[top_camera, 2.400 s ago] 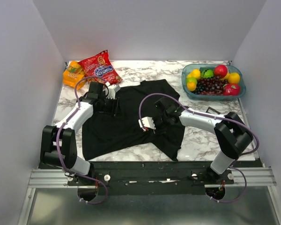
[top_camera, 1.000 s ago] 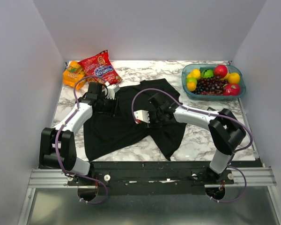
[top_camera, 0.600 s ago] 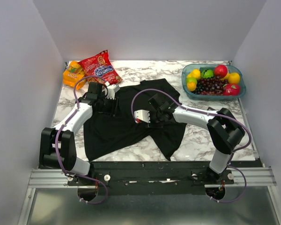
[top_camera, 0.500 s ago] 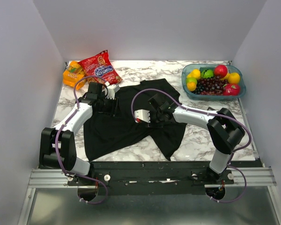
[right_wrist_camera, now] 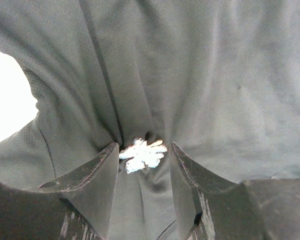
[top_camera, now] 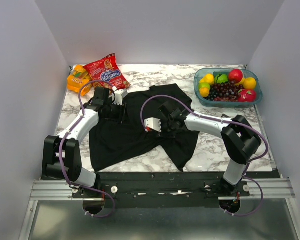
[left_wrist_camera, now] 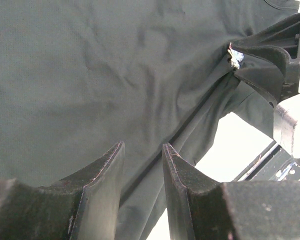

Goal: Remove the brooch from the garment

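R gripper (right_wrist_camera: pixel 144 161) has its fingers (right_wrist_camera: pixel 92 182) open on both sides of the brooch (right_wrist_camera: pixel 142 155), not yet pinching it. The brooch is a small pale, shiny flower-like bit, still stuck on the shirt (top_camera: pixel 125 140). Cloth around it is gathered into folds that run to it. Left wrist cam shows the same spot from the side: shirt drawn into a peak at the brooch, with a tight crease running from there back toward the L gripper (left_wrist_camera: pixel 143 150).

L gripper is above the middle of the shirt. Its fingers are close together w/ a narrow gap, and cloth shows in the gap. They don't clamp it. Can't tell if they rest on it.

Shirt lies rumpled mid-table (top_camera: pixel 215 145), between the 2 arms. A fruit bowl (top_camera: pixel 227 103) sits at the far right corner. A red snack bag (top_camera: pixel 106 71) and an orange pack (top_camera: pixel 78 80) sit at the far left, touching each other.
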Tool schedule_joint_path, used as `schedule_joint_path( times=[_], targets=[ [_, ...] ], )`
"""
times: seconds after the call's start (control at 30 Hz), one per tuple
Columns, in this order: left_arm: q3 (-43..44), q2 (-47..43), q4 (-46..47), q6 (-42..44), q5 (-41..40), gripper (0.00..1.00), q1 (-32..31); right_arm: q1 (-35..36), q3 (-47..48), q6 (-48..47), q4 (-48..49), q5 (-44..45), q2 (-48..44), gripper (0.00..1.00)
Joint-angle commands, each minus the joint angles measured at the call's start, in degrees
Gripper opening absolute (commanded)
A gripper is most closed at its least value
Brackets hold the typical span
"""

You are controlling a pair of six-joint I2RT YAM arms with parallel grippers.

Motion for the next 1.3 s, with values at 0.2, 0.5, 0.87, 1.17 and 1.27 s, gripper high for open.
schedule_joint_path(
  times=[0.2, 0.5, 0.87, 1.17, 1.27],
  targets=[
    [0.40, -0.20, 0.76, -0.27, 0.59, 0.44, 0.09, -0.09, 1.08, 1.13, -1.45, 0.44, 0.35, 0.53],
    [0.49, 0.32, 1.03, -0.36, 1.02, 0.44, 0.09, -0.35, 1.17, 0.69, 1.98, 6.24, -2.54, 0.39],
    [1.28, 1.64, 1.56, -0.97, 1.64, 0.45, 0.09, -1.41, 0.29, 0.69, 1.98, 7.21, -5.36, 0.35],
    [0.49, 0.50, 1.12, -0.71, 1.99, 0.45, 0.09, -1.76, -0.05, -1.76, -1.27, 2.38, -6.15, 0.34],
    [-0.22, -0.03, 1.03, -0.62, 1.73, 0.44, 0.09, -2.28, -3.66, -5.62, 1.35, 2.73, -7.29, 0.36]
  ],
)
